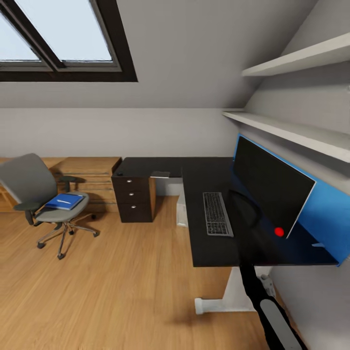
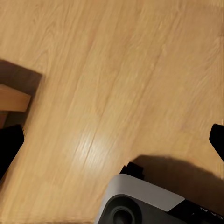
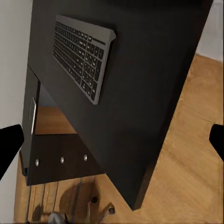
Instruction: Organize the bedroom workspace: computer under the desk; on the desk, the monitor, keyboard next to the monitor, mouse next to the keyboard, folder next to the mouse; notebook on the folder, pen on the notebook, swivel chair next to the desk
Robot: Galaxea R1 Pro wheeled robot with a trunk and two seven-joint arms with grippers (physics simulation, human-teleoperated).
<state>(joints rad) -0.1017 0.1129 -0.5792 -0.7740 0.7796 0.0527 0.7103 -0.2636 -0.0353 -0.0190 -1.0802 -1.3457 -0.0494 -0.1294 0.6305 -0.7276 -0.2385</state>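
- The right arm (image 1: 272,311) reaches up from the bottom of the head view toward the desk (image 1: 214,248); its gripper cannot be made out against the dark desk top there.
- In the right wrist view, the right gripper (image 3: 112,140) has its two dark fingertips (image 3: 9,144) at opposite edges, spread wide with nothing between them, above the desk edge.
- In the left wrist view, the left gripper (image 2: 112,140) is likewise spread wide and empty, over the wooden floor (image 2: 112,70).
- The keyboard (image 1: 217,214) lies flat on the desk, just beside the monitor (image 1: 272,187).
- A small red thing (image 1: 279,232) sits on the desk at the monitor's near lower corner; what it is cannot be told.
- The monitor stands upright on the desk against a blue panel (image 1: 325,218).
- A drawer unit (image 1: 132,197) stands under the desk's far wing.
- Well apart from the desk, the swivel chair (image 1: 34,187) stands on the floor with the blue folder (image 1: 64,201) on its seat; something pale lies on the folder, too small to identify.
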